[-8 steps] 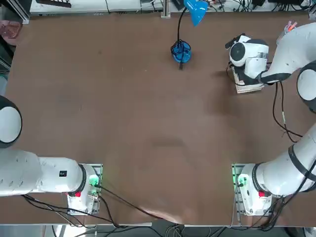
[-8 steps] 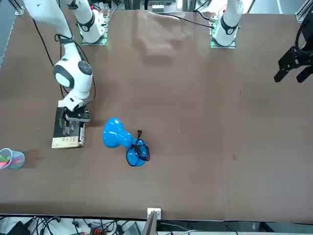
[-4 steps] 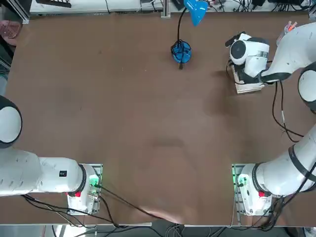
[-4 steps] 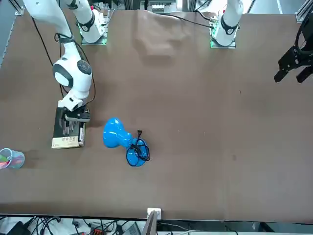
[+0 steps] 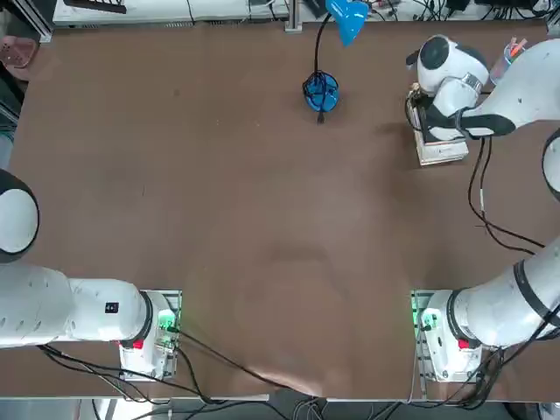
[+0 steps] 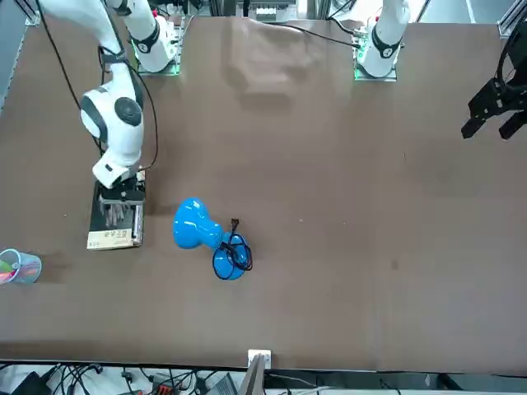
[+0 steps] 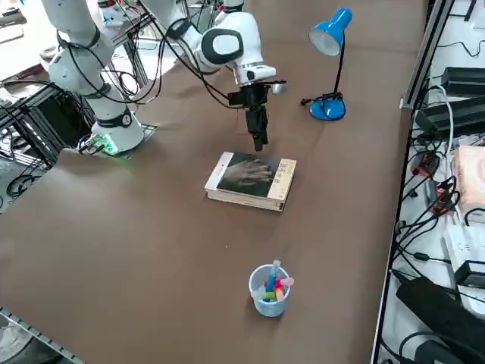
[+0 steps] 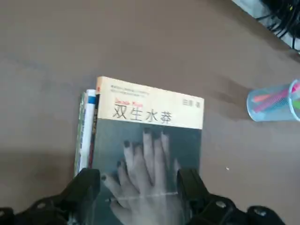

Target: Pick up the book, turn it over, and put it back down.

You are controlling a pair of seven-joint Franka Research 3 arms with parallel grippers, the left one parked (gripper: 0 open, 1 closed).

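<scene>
The book [image 7: 251, 179] lies flat on the brown table at the far right, dark grey face up, with a pale hand picture and a cream band [image 8: 150, 107]. It also shows in the top view [image 5: 444, 151] and the front view [image 6: 114, 237]. My right gripper [image 7: 258, 141] hangs a little above the book's near end, pointing down, touching nothing. Its fingers are open in the wrist view [image 8: 140, 187], and the hand picture shows between them. The white wrist hides part of the book from overhead, where the gripper [image 5: 423, 115] is dark.
Under the book lies a second book whose white and blue edge [image 8: 85, 132] sticks out. A blue desk lamp [image 7: 330, 45] stands at the far edge, its base [image 5: 320, 91] left of the book. A clear cup of pens [image 7: 270, 292] stands to the book's right.
My right gripper has risen a little higher above the book, still open. The book has stayed where it lay.
</scene>
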